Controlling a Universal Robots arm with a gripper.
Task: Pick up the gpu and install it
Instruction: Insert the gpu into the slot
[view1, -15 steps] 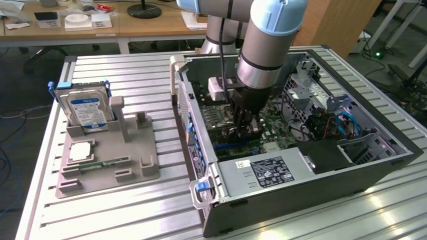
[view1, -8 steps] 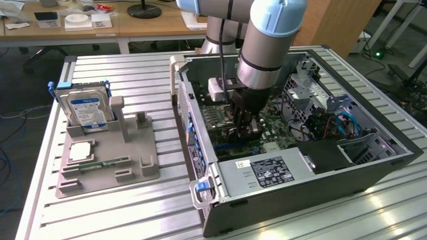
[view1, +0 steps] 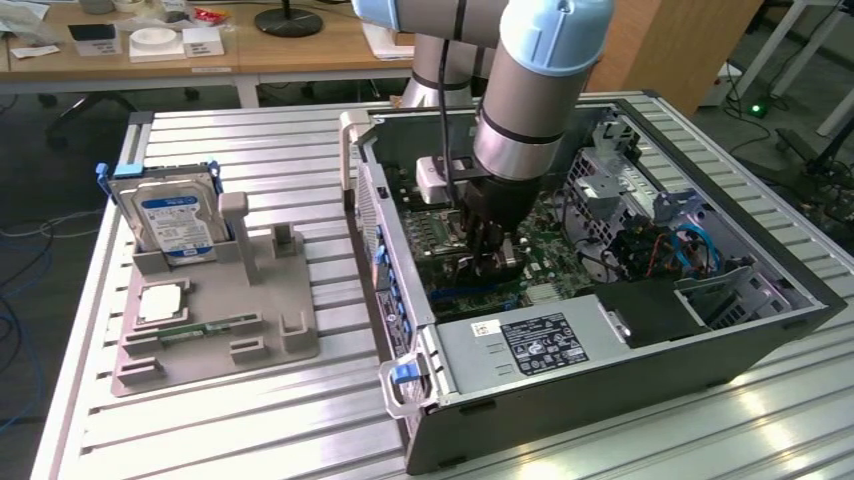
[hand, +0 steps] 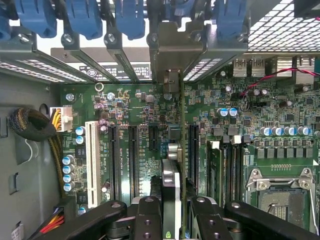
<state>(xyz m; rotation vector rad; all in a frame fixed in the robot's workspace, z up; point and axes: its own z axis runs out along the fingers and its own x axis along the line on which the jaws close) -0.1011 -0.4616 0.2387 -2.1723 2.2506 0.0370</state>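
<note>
My gripper (hand: 172, 212) is shut on the gpu (hand: 171, 182), which I see edge-on as a thin card between the two black fingers (hand: 147, 220). The card stands upright over the green motherboard (hand: 135, 107), in line with a long black expansion slot (hand: 192, 150). Its silver end bracket (hand: 171, 82) reaches the case's rear slot openings under the blue latches (hand: 131, 20). In the exterior view the gripper (view1: 487, 262) is low inside the open computer case (view1: 747, 330), just above the motherboard, and it hides most of the card.
A grey fixture (view1: 214, 330) beside the case holds a silver hard drive (view1: 174, 222) and a narrow memory stick (view1: 207, 327). The power supply (view1: 534, 345) fills the case's near end. A white slot (hand: 91, 162), a cable bundle (hand: 32, 125) and the CPU socket (hand: 280, 200) flank the card.
</note>
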